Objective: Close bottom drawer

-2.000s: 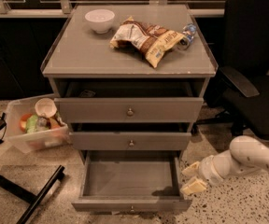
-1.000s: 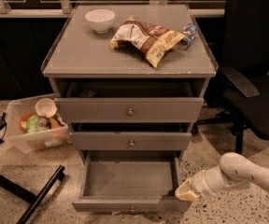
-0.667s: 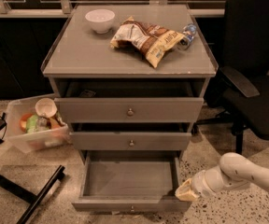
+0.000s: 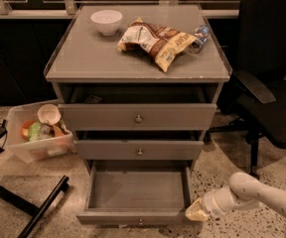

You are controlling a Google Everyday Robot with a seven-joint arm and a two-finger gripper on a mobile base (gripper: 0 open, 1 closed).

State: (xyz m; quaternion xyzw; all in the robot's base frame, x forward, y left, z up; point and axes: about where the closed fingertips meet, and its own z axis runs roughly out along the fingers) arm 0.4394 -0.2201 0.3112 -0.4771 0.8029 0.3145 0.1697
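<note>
The bottom drawer (image 4: 138,190) of the grey cabinet is pulled far out, showing a plain grey box interior with nothing in it. Its narrow front (image 4: 133,217) with a small round knob (image 4: 141,221) sits at the lower edge of the view. My gripper (image 4: 196,212) comes in from the lower right on a white arm (image 4: 254,195), and its tan tip is right at the drawer front's right end. The two drawers above, the middle one (image 4: 139,149) and the top one (image 4: 137,117), stand slightly open.
A white bowl (image 4: 106,21), a snack bag (image 4: 155,40) and a bottle (image 4: 198,36) lie on the cabinet top. A clear bin (image 4: 36,133) with items sits on the floor at left. A black office chair (image 4: 269,78) stands at right. A black stand leg (image 4: 38,207) lies at lower left.
The arm has moved down and left from beside the drawer's right side to the right end of the drawer front. The drawer has not visibly moved.
</note>
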